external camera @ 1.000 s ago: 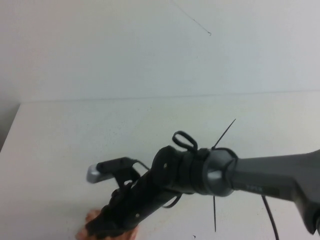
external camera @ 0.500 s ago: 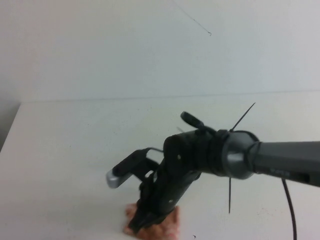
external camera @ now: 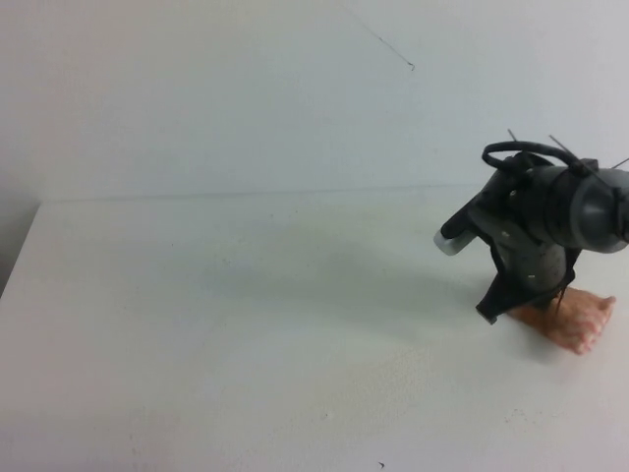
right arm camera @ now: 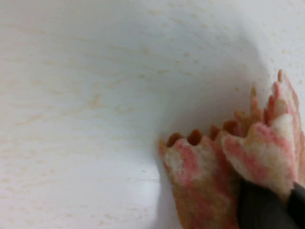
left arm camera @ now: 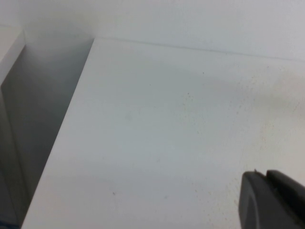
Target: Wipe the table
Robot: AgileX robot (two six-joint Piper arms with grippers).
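A pink and orange cloth (external camera: 575, 320) lies pressed on the white table (external camera: 246, 295) at the right side. My right gripper (external camera: 506, 307) points down onto it from above and is shut on the cloth's edge. The right wrist view shows the cloth (right arm camera: 209, 167) bunched and scalloped, with the dark fingertips (right arm camera: 259, 207) clamped into it. My left gripper (left arm camera: 274, 200) shows only in the left wrist view. It hovers over bare table near the left side, its dark fingers together, holding nothing.
The table's left edge (external camera: 20, 246) drops into a dark gap (left arm camera: 28, 119) beside a wall. A pale wall (external camera: 295, 98) rises behind the table's back edge. The cloth lies close to the right border of the high view.
My right arm has swept from the front middle of the table back and to the right, dragging the cloth along the surface with it.
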